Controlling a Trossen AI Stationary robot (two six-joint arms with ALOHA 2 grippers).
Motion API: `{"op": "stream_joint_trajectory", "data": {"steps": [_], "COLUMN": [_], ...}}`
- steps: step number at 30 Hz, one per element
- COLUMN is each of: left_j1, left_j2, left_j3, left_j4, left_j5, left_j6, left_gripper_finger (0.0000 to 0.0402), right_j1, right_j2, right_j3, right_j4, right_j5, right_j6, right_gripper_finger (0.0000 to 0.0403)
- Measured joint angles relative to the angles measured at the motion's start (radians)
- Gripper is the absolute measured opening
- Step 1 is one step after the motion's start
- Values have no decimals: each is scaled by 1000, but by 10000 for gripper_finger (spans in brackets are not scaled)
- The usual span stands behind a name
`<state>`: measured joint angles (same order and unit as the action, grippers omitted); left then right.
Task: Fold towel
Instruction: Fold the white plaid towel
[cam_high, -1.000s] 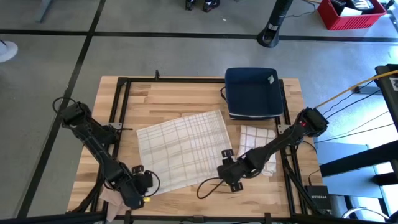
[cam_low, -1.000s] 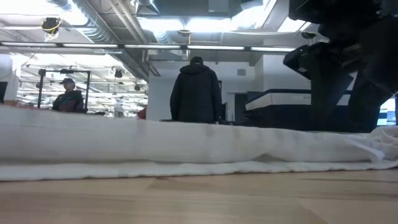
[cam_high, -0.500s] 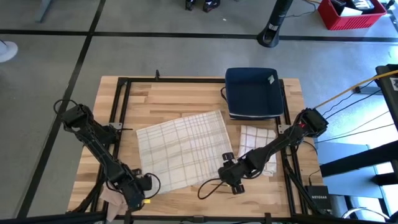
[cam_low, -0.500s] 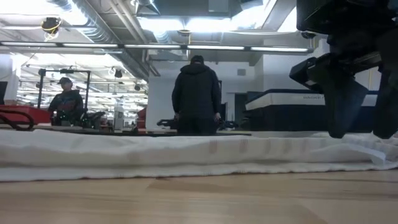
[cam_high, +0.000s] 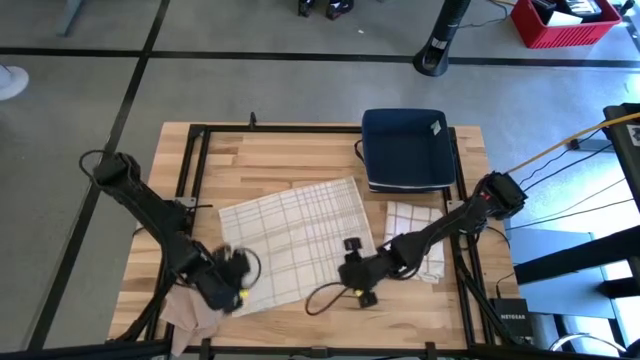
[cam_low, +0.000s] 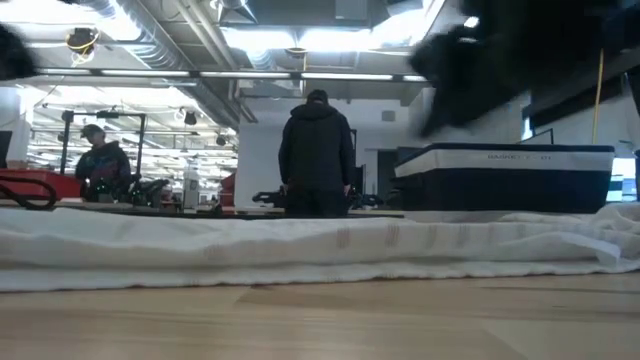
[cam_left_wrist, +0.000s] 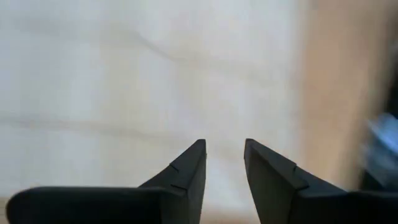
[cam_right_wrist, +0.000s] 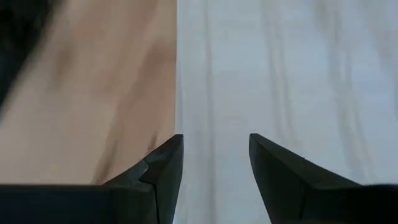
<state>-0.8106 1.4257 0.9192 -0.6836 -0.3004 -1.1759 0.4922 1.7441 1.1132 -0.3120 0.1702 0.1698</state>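
Note:
A white towel with thin grid lines (cam_high: 295, 240) lies spread flat on the wooden table, and shows as a low white band in the low view (cam_low: 300, 250). My left gripper (cam_high: 232, 272) is open over the towel's near left corner; its wrist view (cam_left_wrist: 224, 146) shows white cloth (cam_left_wrist: 124, 74) under the fingers. My right gripper (cam_high: 350, 262) is open at the towel's near right edge; its wrist view (cam_right_wrist: 214, 140) shows one finger over wood and the other over cloth (cam_right_wrist: 280, 62). Whether either gripper touches the towel, I cannot tell.
A dark blue tray (cam_high: 405, 150) sits at the far right of the table. A folded checked towel (cam_high: 415, 245) lies under the right arm. A crumpled tan cloth (cam_high: 190, 315) hangs at the near left corner. Black frame rails (cam_high: 195, 170) line the table. People stand in the room behind (cam_low: 315, 155).
My left gripper has moved from the near left edge away from it, still at the towel's near left corner. My right gripper has moved left toward the towel's near right edge and risen in the low view. The towel has sunk lower and flatter.

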Motion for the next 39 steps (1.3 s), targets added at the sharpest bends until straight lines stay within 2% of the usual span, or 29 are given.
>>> {"op": "stream_joint_trajectory", "data": {"steps": [2,4,9,11,14,17,23,31,35,39], "left_j1": [18,40,116,150,197,232,275,276,276,275], "left_j2": [-7,-6,-3,-3,-3,-3,-6,-5,-5,-3], "left_j3": [-9,-38,-164,-221,-302,-372,-445,-486,-492,-466], "left_j4": [-88,-156,-195,-180,-156,-106,-58,-61,-57,-64], "left_j5": [-167,-257,-281,-292,-302,-304,-353,-400,-404,-396], "left_j6": [-28,-58,-80,-104,-160,-193,-239,-334,-343,-277], "left_gripper_finger": [95,91,84,84,84,84,84,84,84,84], "right_j1": [-24,-48,-86,-98,-121,-143,-182,-185,-178,-185], "right_j2": [19,54,206,274,362,449,586,622,622,611], "right_j3": [-29,-48,-51,-22,72,181,352,379,378,374], "right_j4": [175,368,770,838,836,764,632,571,573,585], "right_j5": [-4,-9,-59,-67,-83,-85,-93,-276,-275,-208], "right_j6": [-24,-50,-119,-131,-149,-150,-141,-119,-123,-117], "right_gripper_finger": [185,185,185,185,185,185,185,185,185,185]}}
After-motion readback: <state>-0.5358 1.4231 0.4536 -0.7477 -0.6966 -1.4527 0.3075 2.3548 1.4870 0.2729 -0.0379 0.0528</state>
